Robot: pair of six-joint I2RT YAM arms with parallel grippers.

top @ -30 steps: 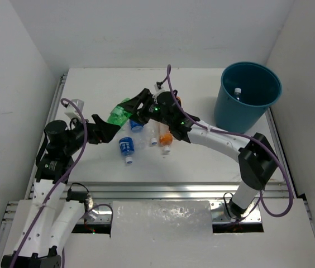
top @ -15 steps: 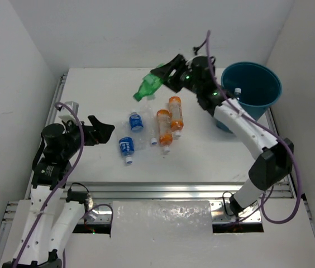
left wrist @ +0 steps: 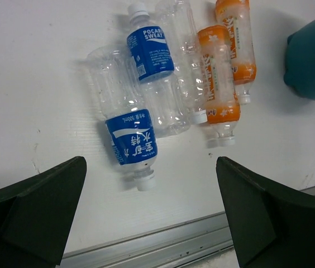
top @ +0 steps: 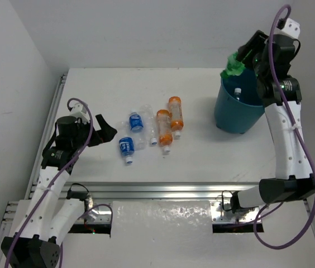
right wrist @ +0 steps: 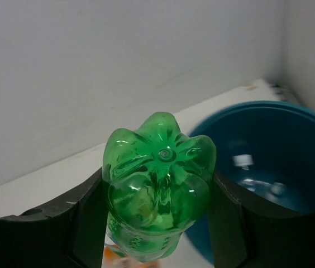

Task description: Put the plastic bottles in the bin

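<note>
My right gripper [top: 246,57] is shut on the green bottle [top: 233,66] and holds it high over the near-left rim of the teal bin [top: 230,114]; the wrist view shows the green bottle [right wrist: 158,184] base-on between my fingers, the bin [right wrist: 280,145] to the right. One clear bottle [top: 237,92] lies inside the bin. My left gripper [top: 106,130] is open and empty, left of the bottles on the table. There lie two blue-labelled bottles [top: 127,147] [top: 136,121], two orange ones [top: 163,128] [top: 175,113] and a plain clear one [top: 149,129]; the left wrist view shows them too [left wrist: 130,138].
White walls close in on the left, back and right. A metal rail [top: 163,190] runs along the table's near edge. The bin stands at the far right corner of the table.
My right arm has swung the green bottle from above the table's middle up and right to over the bin's rim. My left gripper has stayed near the bottles, shifting slightly.
</note>
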